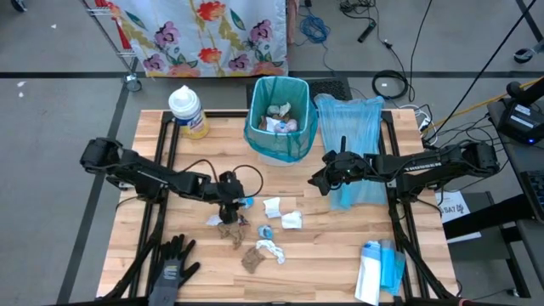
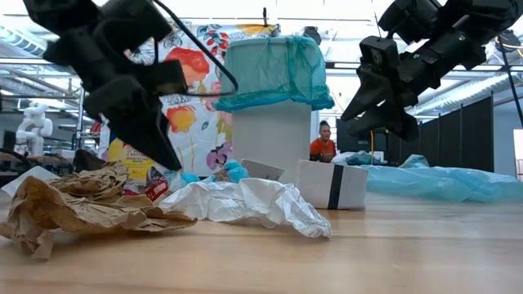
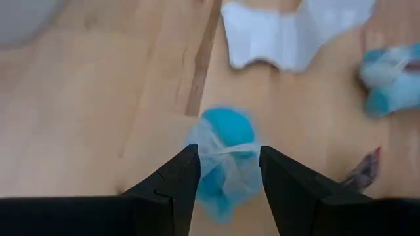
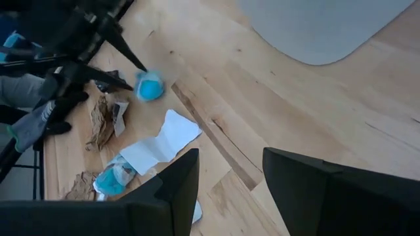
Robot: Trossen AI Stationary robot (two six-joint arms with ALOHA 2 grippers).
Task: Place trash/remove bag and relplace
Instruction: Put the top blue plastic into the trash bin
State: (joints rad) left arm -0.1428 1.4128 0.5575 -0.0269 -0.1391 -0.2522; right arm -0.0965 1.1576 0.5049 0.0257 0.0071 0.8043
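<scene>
A white bin (image 1: pixel 280 119) lined with a teal bag stands at the table's far middle, with trash (image 1: pixel 280 115) inside. More trash lies in front of it: white scraps (image 1: pixel 272 206), brown wads (image 1: pixel 229 228) and a blue ball wrapped in thin white film (image 3: pixel 226 154). My left gripper (image 3: pixel 226 180) is open and slants down, one finger on each side of that ball. My right gripper (image 4: pixel 230 190) hangs open and empty above the table, beside a spare light blue bag (image 1: pixel 353 144) lying flat. My left gripper has its open fingers (image 3: pixel 184 177) close on either side of the blue ball (image 3: pixel 226 154), coming from the table's left and slanting down. The ball lies on the table. Whether the fingers touch it, I cannot tell.
A black glove (image 1: pixel 174 263) lies at the near left. A white wipes tub (image 1: pixel 189 110) stands at the far left. A box of bags (image 1: pixel 378 268) lies at the near right. Bare wood shows between the scraps and the right arm.
</scene>
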